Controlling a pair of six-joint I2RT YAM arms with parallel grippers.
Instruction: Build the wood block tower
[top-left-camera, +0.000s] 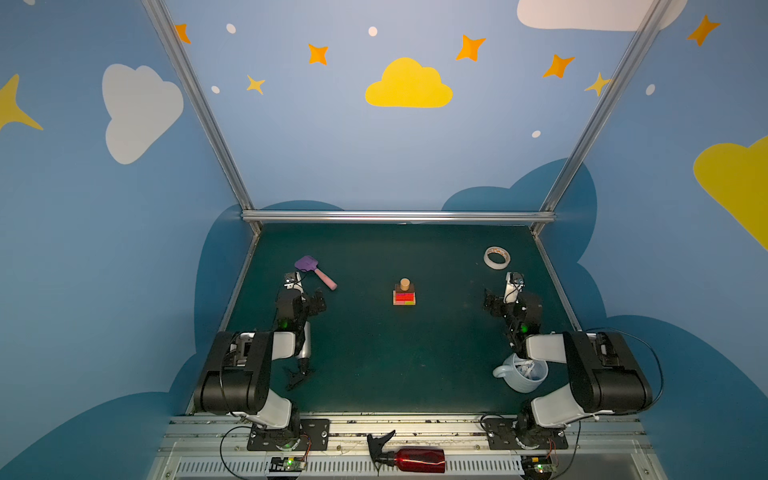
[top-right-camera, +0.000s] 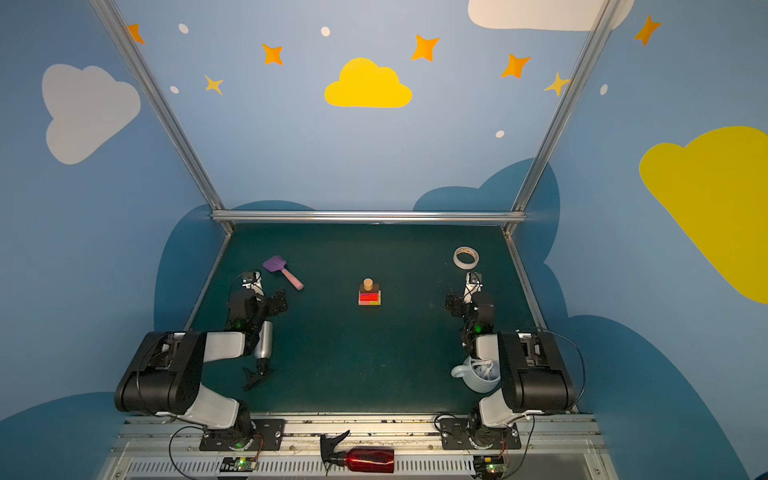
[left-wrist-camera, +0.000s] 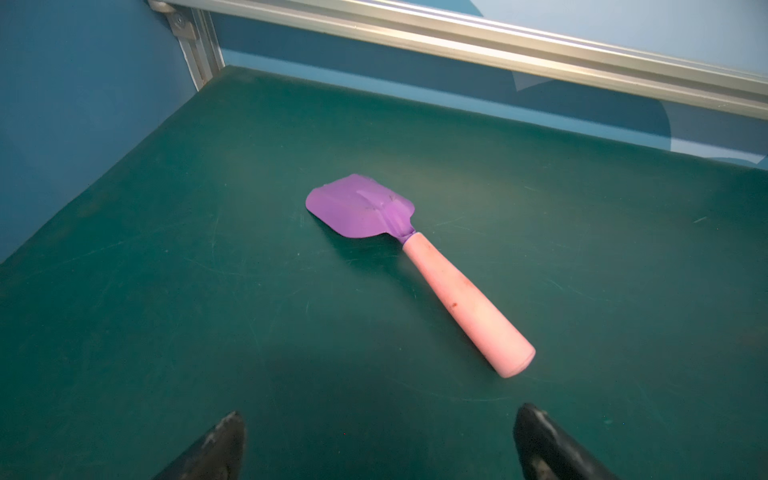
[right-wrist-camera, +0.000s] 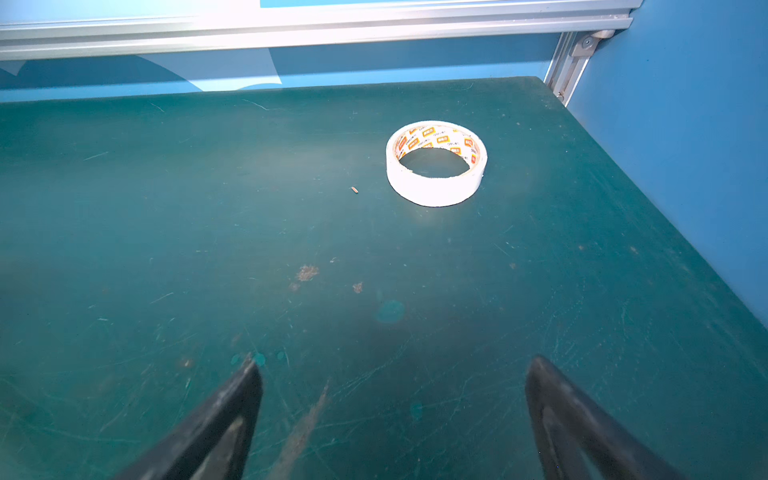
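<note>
Tower (top-left-camera: 404, 295) stands apparently finished, tan cylinder (top-left-camera: 405, 284) on top, no loose pieces in sight; left gripper (left-wrist-camera: 380, 413) and right gripper (right-wrist-camera: 394, 360) hang open and empty.

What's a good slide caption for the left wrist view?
Open left tool facing a purple, pink-handled toy spatula lying on the green table.

both top views are dim and soft, with the desk (top-left-camera: 374, 353) dark. in the right wrist view glare whitens the aluminium rail (right-wrist-camera: 249, 25); the near fingers (right-wrist-camera: 224, 424) blur, shadow pooling between them.
</note>
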